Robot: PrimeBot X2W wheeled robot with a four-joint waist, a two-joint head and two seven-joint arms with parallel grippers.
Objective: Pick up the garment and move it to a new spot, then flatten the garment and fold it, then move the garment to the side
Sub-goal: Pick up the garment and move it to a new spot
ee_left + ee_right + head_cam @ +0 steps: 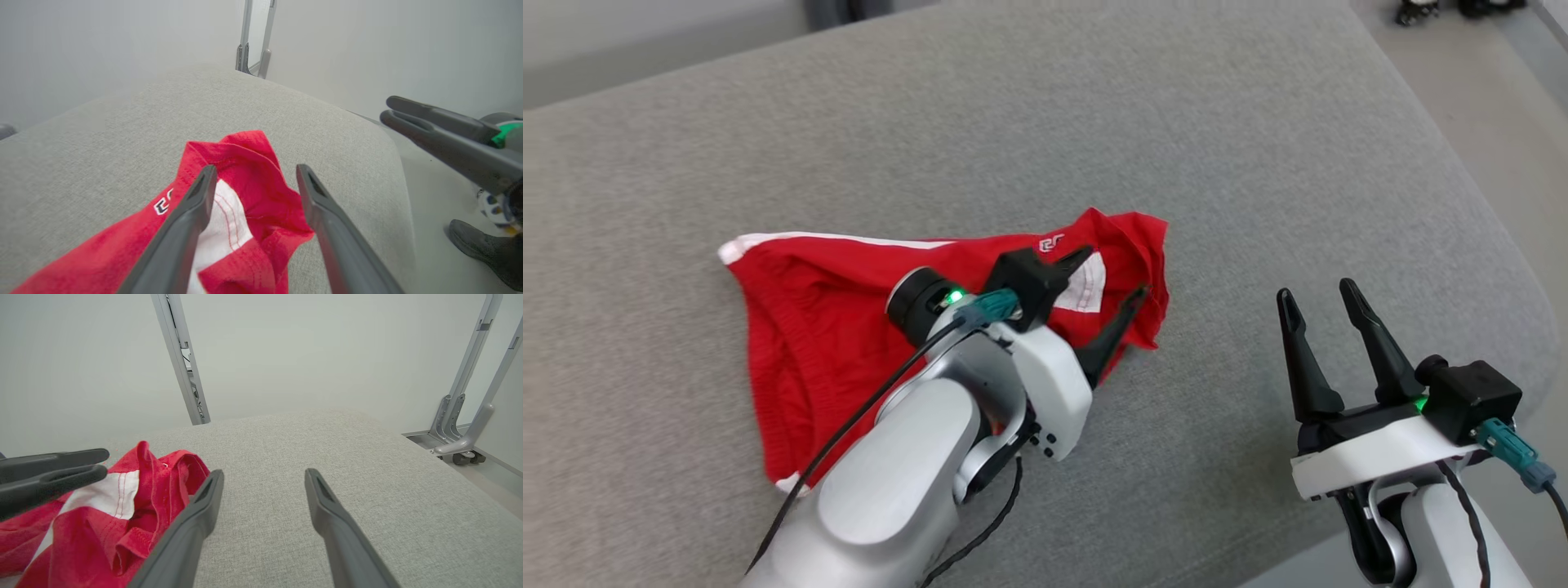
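Both stand open and empty: left gripper [1112, 276] over the crumpled red white-trimmed garment [817, 310]; right gripper [1316, 292] should pinch its three-o'clock edge.

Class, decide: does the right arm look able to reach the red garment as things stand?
Probably yes. The right gripper stands open beside the garment, only bare grey cushion between them; the left gripper, open over that end, may crowd it.

one red garment [833, 327]; one grey cushion [1094, 122]; two grippers, a left gripper [1115, 272] and a right gripper [1316, 289]; two dark fingers [1307, 359] on each, four in all; two green lights [953, 296], one at each wrist; two teal cable plugs [1511, 447], one at each wrist
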